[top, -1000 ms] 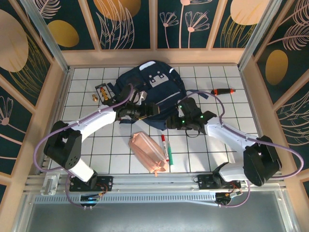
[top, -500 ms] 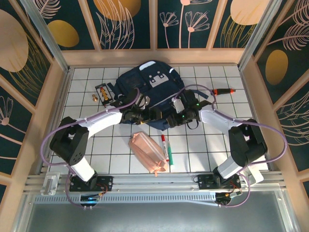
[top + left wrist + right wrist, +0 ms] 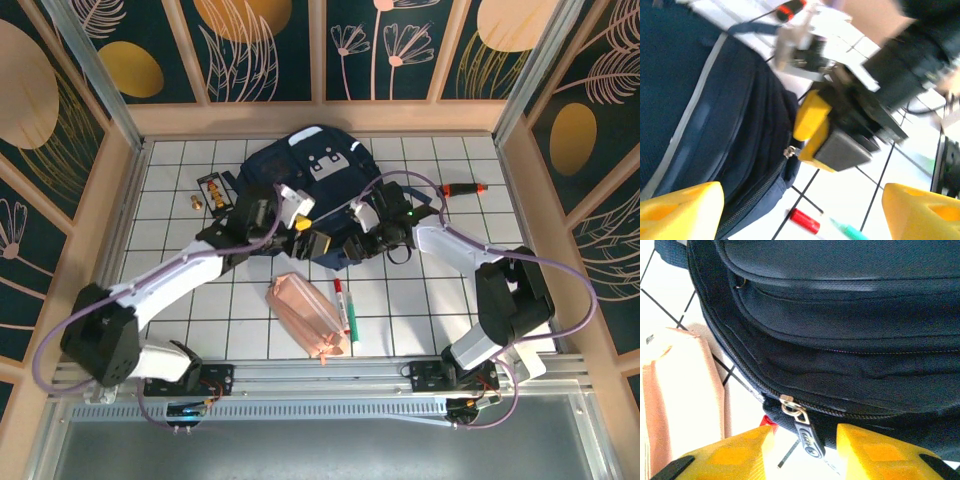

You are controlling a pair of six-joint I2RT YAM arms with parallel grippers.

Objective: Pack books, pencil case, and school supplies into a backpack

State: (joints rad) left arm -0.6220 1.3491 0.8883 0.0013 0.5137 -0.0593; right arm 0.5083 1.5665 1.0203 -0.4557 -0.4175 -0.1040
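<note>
Right gripper (image 3: pixel 806 460) sits with jaws part-open around the zipper pull (image 3: pixel 807 437) on the near edge of the backpack (image 3: pixel 840 315), left gripper (image 3: pixel 800 210) wide open beside it. Close off-centre and that little pull probably slips out; pencil case (image 3: pixel 680 390) lies just beside the backpack.

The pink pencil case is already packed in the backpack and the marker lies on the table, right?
Not quite. The top view shows the pencil case lying on the table beside the marker, outside the backpack. The marker part is right.
</note>
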